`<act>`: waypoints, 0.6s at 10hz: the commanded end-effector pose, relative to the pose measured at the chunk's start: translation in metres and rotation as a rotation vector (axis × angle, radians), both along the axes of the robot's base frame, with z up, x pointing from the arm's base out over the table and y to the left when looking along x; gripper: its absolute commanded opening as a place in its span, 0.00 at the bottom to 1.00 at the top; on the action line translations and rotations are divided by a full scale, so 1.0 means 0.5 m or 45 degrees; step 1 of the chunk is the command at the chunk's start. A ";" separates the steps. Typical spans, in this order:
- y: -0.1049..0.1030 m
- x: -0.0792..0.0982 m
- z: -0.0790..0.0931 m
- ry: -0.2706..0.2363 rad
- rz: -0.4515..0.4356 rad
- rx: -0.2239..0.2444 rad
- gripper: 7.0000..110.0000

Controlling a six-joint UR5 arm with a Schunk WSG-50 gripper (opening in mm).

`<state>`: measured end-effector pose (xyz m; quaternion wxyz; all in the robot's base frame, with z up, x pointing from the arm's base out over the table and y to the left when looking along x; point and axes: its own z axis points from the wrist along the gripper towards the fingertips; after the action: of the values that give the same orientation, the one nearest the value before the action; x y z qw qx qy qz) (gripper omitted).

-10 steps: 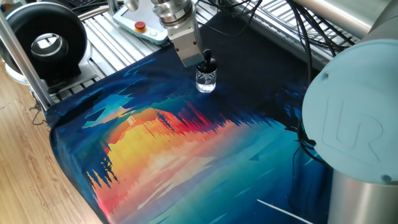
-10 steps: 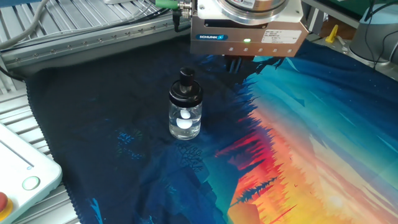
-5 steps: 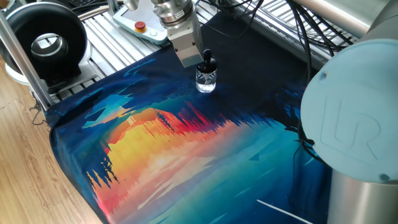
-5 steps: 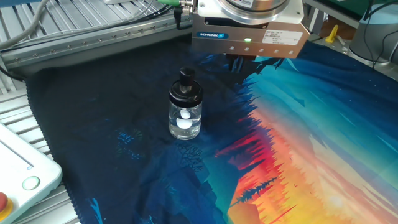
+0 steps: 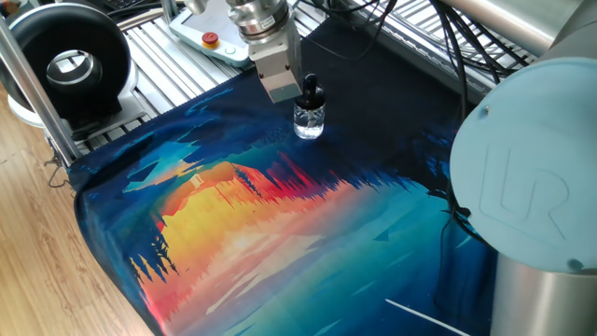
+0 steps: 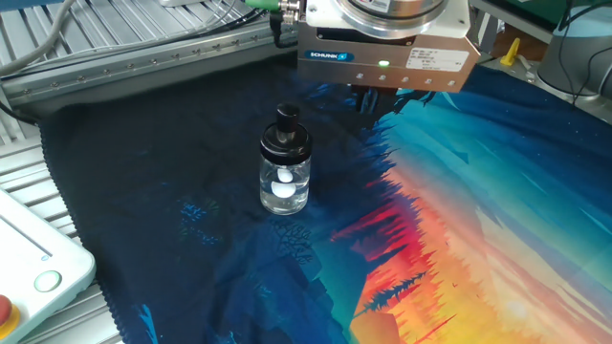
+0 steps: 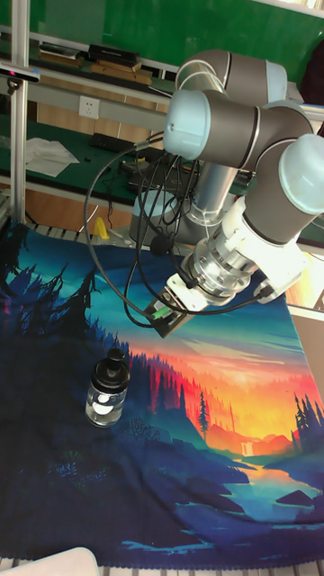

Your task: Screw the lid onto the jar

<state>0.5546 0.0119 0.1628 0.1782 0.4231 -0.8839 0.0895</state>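
The jar [image 6: 285, 186], a small clear glass bottle with white bits inside, stands upright on the dark blue part of the printed cloth [image 6: 459, 239]. The black lid [image 6: 286, 134] sits on its neck. Both also show in one fixed view, jar [image 5: 309, 121] and lid [image 5: 311, 93], and in the tall view, jar [image 7: 106, 400] and lid [image 7: 113, 364]. My gripper [image 6: 366, 98] hangs apart from the jar, behind and to its right, touching neither jar nor lid. Only its dark finger stubs show under the silver body [image 5: 278, 75], so the gap is unclear. In the tall view the gripper [image 7: 162, 322] is above and to the right of the jar.
A large black ring-shaped device [image 5: 65, 65] stands at the table's far left corner. A white pendant with a red button [image 5: 211, 39] lies on the slatted metal top behind the gripper. An aluminium rail [image 6: 143, 57] runs behind the cloth. The robot's arm joint with its light blue cap fills the right side.
My gripper has drifted slightly farther from the jar. The jar and its lid have not moved.
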 end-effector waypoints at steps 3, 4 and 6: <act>0.010 0.014 -0.005 -0.039 -0.006 0.028 0.00; 0.008 0.014 -0.005 -0.044 -0.024 0.020 0.00; -0.016 0.015 0.003 -0.036 -0.008 -0.045 0.00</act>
<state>0.5603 0.0063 0.1634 0.1734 0.4179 -0.8855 0.1054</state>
